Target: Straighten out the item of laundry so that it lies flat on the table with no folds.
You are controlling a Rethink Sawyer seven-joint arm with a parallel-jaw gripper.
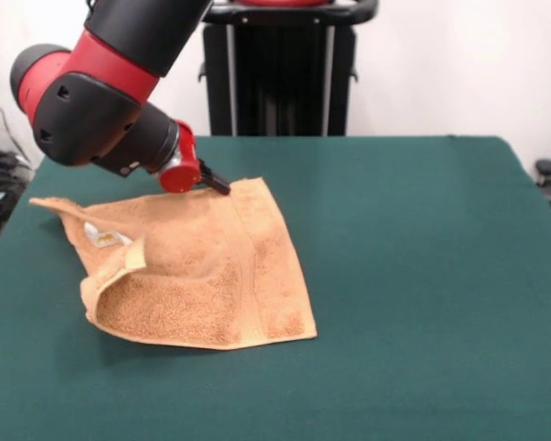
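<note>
The item of laundry (211, 276), an orange-tan terry towel, lies on the left half of the green table (422, 257). Its right part is spread out, with a flat woven band running down near the right edge. Its left part is folded over and rumpled, with a raised flap and a white label (106, 237) showing. A corner stretches out toward the far left. My gripper (216, 182) reaches in low from the left on the red and black arm. Its dark tip sits at the towel's far edge, near the far right corner. Whether it holds the cloth is not clear.
The bulky arm segment (92, 101) hangs over the table's far left, above the towel's far corner. The table's left edge runs close to the towel. Green cloth stretches to the right and in front of the towel.
</note>
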